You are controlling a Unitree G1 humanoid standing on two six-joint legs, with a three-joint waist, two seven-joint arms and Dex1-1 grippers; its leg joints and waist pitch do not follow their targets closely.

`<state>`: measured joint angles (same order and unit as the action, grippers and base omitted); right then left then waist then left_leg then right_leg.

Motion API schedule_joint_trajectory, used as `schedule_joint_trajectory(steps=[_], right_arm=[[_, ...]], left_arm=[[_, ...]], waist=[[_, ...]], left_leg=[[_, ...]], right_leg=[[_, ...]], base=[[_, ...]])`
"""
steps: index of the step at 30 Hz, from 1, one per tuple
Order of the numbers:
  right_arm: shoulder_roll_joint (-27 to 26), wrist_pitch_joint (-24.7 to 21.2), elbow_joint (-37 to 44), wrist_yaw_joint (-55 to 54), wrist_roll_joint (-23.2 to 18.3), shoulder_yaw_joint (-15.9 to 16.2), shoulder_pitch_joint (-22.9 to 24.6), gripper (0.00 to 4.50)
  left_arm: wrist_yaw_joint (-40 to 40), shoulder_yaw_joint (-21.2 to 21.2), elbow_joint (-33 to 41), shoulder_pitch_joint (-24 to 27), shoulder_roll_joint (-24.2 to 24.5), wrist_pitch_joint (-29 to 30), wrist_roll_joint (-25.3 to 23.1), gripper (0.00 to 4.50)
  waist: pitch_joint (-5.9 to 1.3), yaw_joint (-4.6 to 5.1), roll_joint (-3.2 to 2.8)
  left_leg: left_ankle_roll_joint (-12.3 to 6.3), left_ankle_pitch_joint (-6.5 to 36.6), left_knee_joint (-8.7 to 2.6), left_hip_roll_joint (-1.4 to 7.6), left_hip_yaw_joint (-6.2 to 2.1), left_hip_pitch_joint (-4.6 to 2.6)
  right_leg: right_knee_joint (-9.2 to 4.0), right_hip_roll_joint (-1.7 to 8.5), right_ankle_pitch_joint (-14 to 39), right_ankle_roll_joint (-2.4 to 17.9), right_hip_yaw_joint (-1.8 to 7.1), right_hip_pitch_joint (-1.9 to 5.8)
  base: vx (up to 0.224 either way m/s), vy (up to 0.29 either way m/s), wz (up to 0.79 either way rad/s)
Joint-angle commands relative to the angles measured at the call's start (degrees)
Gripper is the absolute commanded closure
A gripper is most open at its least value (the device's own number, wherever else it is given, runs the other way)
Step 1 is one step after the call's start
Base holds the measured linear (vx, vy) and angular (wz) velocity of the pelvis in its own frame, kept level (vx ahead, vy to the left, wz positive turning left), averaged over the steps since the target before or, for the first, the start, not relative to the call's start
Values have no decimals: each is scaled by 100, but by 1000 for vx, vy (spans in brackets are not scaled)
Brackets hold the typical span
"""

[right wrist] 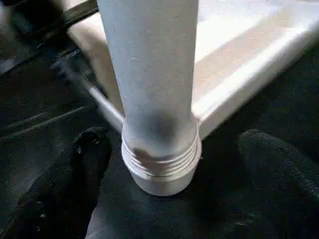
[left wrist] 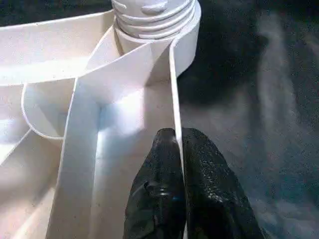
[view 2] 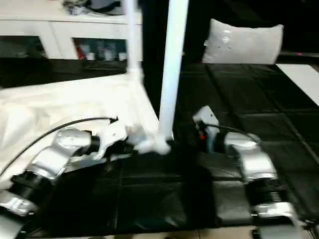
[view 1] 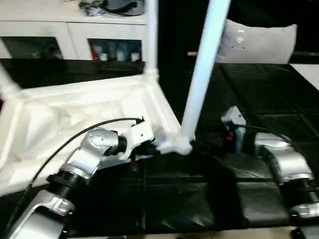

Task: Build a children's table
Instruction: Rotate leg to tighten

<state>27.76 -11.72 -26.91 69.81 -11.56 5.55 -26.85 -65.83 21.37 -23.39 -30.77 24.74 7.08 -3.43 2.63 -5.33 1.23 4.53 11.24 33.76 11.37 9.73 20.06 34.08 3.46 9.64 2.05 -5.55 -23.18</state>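
The white table top (view 1: 75,119) lies upside down on the black mat, ribbed underside up. A white leg (view 1: 203,69) stands upright in the near corner socket (view 1: 177,146), its threaded base (right wrist: 160,162) showing above the socket. Another leg (view 1: 151,35) stands in the far corner, and a third leg base (view 1: 7,84) shows at the far left. My left gripper (left wrist: 178,149) is shut on the thin side rim of the table top (left wrist: 175,94) just beside the near socket. My right gripper (right wrist: 164,149) is open, one finger (right wrist: 60,189) on each side of the leg base, not touching it.
A black creased mat (view 1: 259,99) covers the work table. A white cabinet with glass doors (view 1: 75,40) stands behind, and a grey cushion (view 1: 256,42) lies at the back right. Bare wood floor shows at the near edge.
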Motion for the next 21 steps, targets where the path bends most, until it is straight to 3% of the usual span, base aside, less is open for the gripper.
schedule_joint_trajectory(steps=[1,7,8,9,19,20,21], right_arm=[[74,58,164,302,-64,83,11,7],[144,20,69,911,-180,282,-66,79],[144,-10,89,1031,-223,320,-64,86],[144,-10,90,1037,-225,322,-64,91],[-28,-73,179,1302,-325,456,5,181],[-40,-16,134,1253,-299,456,-5,195],[-53,1,89,1221,-293,454,-17,195]], left_arm=[[-353,260,91,-69,49,-219,-74,450],[-1074,431,46,-100,263,-570,65,450],[-1183,485,65,-112,315,-609,59,450],[-1190,488,67,-113,318,-610,59,450],[-1463,543,4,-227,286,-788,94,450],[-1461,545,-2,-229,280,-796,97,450],[-1464,547,-11,-230,276,-808,103,450]], waist=[[-336,-17,-17],[-349,-121,-25],[-346,-124,41],[-346,-143,8],[-354,-168,13],[-358,-170,-35],[-361,-177,-23]], left_leg=[[-445,947,-358,220,-22,-16],[-366,951,-363,242,-21,-37],[-372,951,-364,242,-14,-30],[-359,935,-369,243,-23,-21],[-304,858,-363,235,-22,-24],[-287,882,-360,236,-21,-28],[-275,870,-363,232,-26,-21]], right_leg=[[-449,483,1744,913,319,328],[-406,488,1577,997,326,320],[-404,484,1553,1007,324,325],[-392,498,1577,1006,323,332],[-395,497,1659,913,326,323],[-407,494,1600,934,326,323],[-389,491,1531,952,324,335]], base=[[0,0,0],[0,0,0],[0,0,0],[0,0,0],[0,0,0],[0,0,0],[0,0,0]])
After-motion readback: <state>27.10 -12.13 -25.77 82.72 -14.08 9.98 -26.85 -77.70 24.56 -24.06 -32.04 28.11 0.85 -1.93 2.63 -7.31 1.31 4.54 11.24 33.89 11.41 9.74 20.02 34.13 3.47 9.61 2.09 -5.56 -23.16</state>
